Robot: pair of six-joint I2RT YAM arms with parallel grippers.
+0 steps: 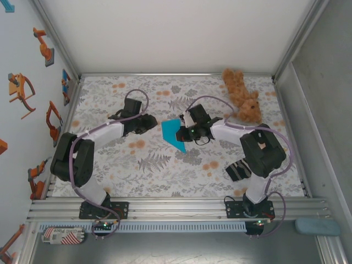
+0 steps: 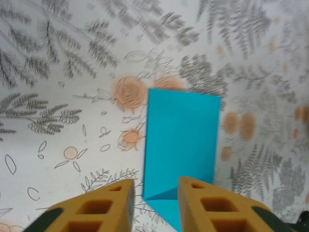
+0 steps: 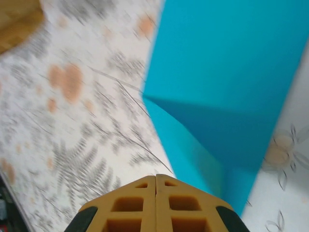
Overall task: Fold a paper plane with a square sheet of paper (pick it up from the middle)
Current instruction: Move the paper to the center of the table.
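Along the near edge of the counter [image 1: 137, 170], both arm bases sit bolted to the rail, left arm [image 1: 74, 157] on the left, right arm [image 1: 261, 151] on the right.

- Dark striped cloth [image 1: 237, 170]: lies crumpled on the floral cover just beside the right arm's elbow, well apart from the paper.
- Cyan-blue paper sheet [image 1: 172, 133]: mid-counter, between the two hands. It is already creased. The left wrist view shows a flat rectangular panel [image 2: 181, 140] with a darker folded flap at its near end. The right wrist view shows a bright upper face [image 3: 227, 72] over a shaded fold.
- Left hand [image 1: 147, 124]: just left of the sheet. In its wrist view [image 2: 155, 186] the fingers stand partly apart with a clear gap, and the sheet's near end shows in that gap. No pinch on the paper is visible.
- Right hand [image 1: 187, 133]: at the sheet's right edge. In its wrist view [image 3: 155, 178] the fingers are pressed together with no gap. The sheet's lower edge runs behind the right-side finger; whether paper is caught there I cannot tell.
- Brown teddy bear [image 1: 242, 96]: lies at the far right corner, clear of both hands.
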